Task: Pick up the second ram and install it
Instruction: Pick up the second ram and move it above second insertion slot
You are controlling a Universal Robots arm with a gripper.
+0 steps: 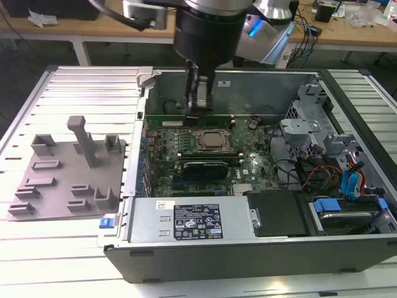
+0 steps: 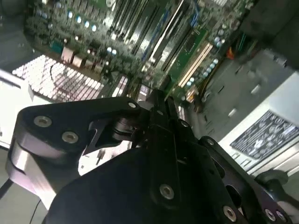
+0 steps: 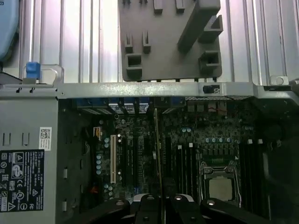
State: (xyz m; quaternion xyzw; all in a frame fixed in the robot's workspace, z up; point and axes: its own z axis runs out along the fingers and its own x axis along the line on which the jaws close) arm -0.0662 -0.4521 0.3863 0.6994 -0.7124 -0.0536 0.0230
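Saw a slatted metal bench (image 1: 74,81) spanning the exterior view, with an open computer case (image 1: 248,257) lying on it from the centre to the right edge. Found the arm (image 1: 211,28) hanging in from the top centre of that frame, with the dark wrist pointing straight down into the case, close to the far wall. Noted a grey holder plate (image 1: 56,180) with upright pegs at the left of the frame, flat on the bench just outside the case. Made out the green motherboard (image 1: 162,177) in the middle of the frame, a silver power supply (image 1: 192,220) along the case's near wall at bottom centre, and the CPU socket (image 1: 214,141) at the centre, just below the gripper (image 1: 200,105).

In the first wrist view, found the gripper (image 3: 161,201) closed down to a thin gap and clamped on the second ram (image 3: 158,149), seen edge-on as a thin line reaching out from between the jaws over the motherboard, beside the socket. In the second wrist view, saw the black linkage of the gripper (image 2: 156,95) drawn together over the board's slots. Could not judge any contact between stick and slot.

Spotted a small blue clip (image 1: 106,221) at the lower left, by the case's near corner.
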